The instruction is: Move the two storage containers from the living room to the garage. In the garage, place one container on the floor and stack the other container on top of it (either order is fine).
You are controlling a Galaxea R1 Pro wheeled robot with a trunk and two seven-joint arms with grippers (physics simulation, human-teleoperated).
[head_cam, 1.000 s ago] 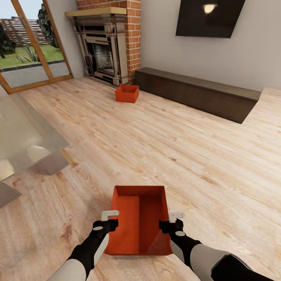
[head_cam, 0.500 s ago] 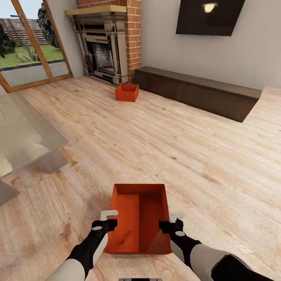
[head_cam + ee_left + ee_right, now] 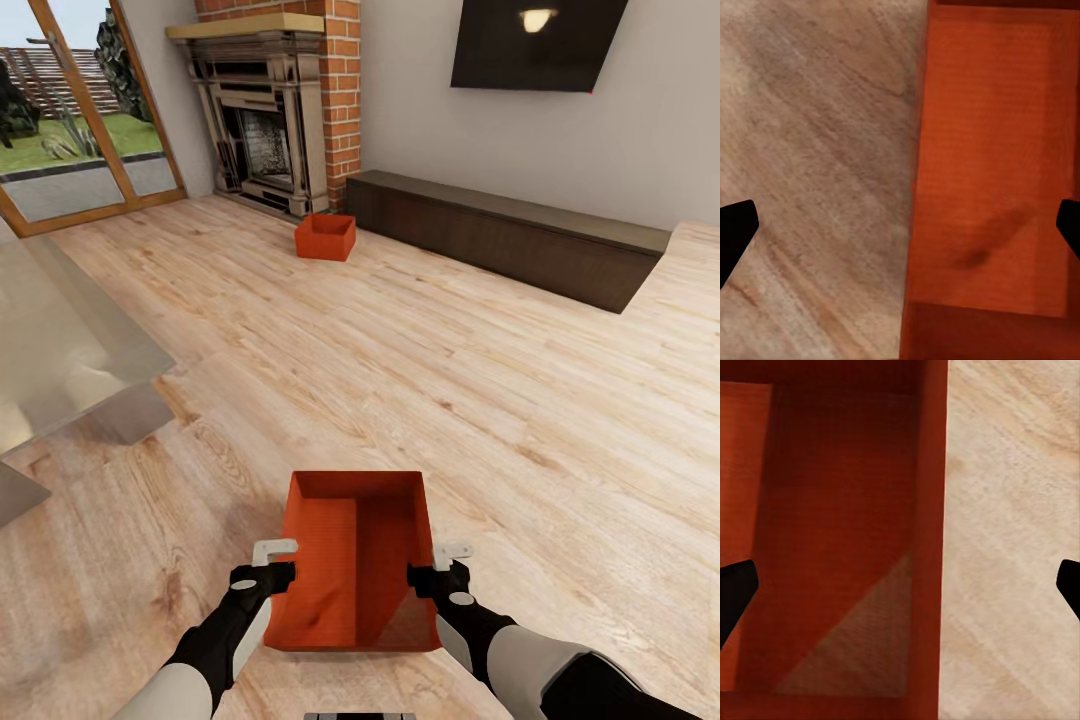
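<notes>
One orange-red storage container (image 3: 358,560) sits on the light wood-plank floor of the living room, just in front of me. My left gripper (image 3: 270,570) hovers over its left wall and my right gripper (image 3: 445,572) over its right wall. The left wrist view has the left gripper (image 3: 900,229) open wide, the container (image 3: 994,165) wall running between the fingers. In the right wrist view the right gripper (image 3: 900,589) is open too, straddling the other wall of the container (image 3: 840,525). The second storage container (image 3: 325,238) rests far ahead by the brick fireplace.
A red-brick fireplace (image 3: 265,110) stands at the back left, with a long low dark bench (image 3: 500,238) along the wall and a black screen (image 3: 535,45) above it. A glass-topped table (image 3: 55,345) is at the left, and glass doors (image 3: 70,120) behind it.
My left gripper has shifted slightly outward to the left over the container's left wall. The right gripper and both containers have stayed put.
</notes>
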